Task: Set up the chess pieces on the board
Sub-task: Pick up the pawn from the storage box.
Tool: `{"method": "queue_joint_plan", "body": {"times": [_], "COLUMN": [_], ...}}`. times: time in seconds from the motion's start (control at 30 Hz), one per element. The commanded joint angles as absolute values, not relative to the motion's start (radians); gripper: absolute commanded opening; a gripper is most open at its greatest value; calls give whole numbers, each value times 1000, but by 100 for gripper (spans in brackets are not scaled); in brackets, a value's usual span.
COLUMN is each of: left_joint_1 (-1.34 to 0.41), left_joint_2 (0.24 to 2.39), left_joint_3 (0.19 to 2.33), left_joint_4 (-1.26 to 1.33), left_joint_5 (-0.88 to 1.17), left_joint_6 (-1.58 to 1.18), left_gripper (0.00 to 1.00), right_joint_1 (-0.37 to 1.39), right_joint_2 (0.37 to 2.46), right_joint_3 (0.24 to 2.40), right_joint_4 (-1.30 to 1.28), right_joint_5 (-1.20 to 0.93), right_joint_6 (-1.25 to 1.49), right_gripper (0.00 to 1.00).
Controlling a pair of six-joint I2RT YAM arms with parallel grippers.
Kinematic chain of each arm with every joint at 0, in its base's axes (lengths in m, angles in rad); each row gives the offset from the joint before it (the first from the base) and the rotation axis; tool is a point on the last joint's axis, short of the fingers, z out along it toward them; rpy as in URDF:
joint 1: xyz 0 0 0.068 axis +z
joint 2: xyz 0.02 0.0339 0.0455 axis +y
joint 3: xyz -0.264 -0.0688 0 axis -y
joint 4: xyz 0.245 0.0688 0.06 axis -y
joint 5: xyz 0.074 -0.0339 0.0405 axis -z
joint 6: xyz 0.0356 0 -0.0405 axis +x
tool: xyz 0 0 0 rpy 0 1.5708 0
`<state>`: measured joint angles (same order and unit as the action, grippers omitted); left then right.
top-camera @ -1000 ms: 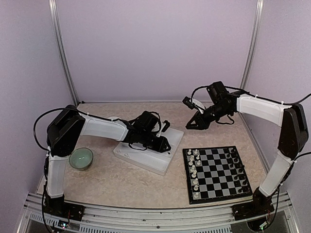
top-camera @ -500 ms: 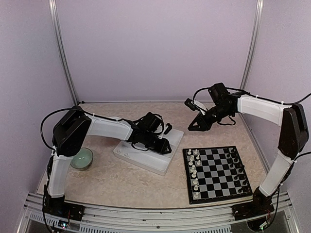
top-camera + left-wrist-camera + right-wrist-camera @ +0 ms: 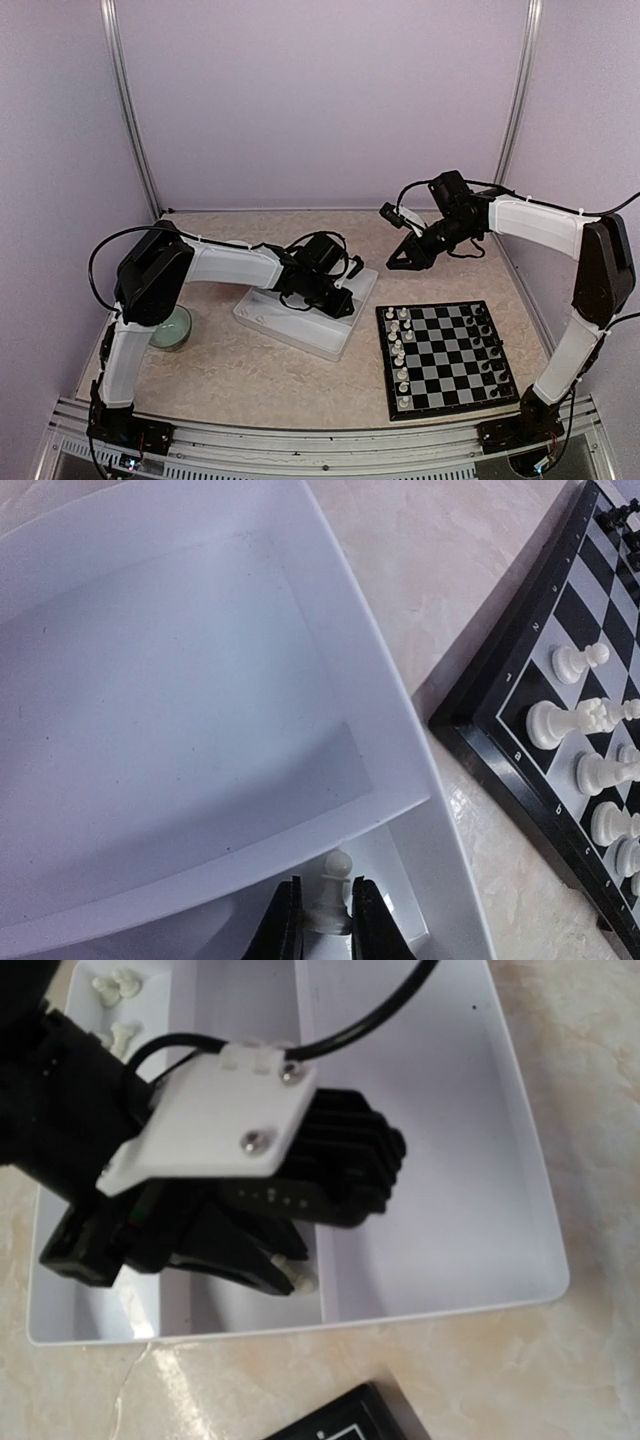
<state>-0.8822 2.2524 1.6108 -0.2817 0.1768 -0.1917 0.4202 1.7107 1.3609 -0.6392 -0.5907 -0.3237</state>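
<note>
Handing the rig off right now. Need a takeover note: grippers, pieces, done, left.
Left gripper: down in the white tray, fingers on either side of a white pawn lying on its side; looks gripped.
Right gripper: hovering over the table beyond the board; open or shut unclear.
Done: white pieces stand along the board's left side and black pieces along its right. They are too small to count.
Left: carry the pawn to the board, then place the loose white pieces lying in another tray compartment.
</note>
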Motion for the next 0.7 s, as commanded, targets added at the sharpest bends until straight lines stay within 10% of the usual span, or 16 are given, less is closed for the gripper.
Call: {"method": "queue_joint_plan", "body": {"times": [0.0,0.67], "left_joint_1": [-890,-892], "left_joint_2": [2267,2274], "left_joint_3": [1602,1639], "left_joint_4": [-343,-499], "left_joint_5": [130,32], "left_joint_6": [-150,-74], "left_gripper": [11,22], "right_joint_1": [410,410], "right_joint_2": [1692,1706], "right_joint_3": [1368,1404], "right_joint_4": [-642,-645], "right_joint_5": [-610,-632], "right_joint_6": [-327,-321], "right_gripper": [22,23]}}
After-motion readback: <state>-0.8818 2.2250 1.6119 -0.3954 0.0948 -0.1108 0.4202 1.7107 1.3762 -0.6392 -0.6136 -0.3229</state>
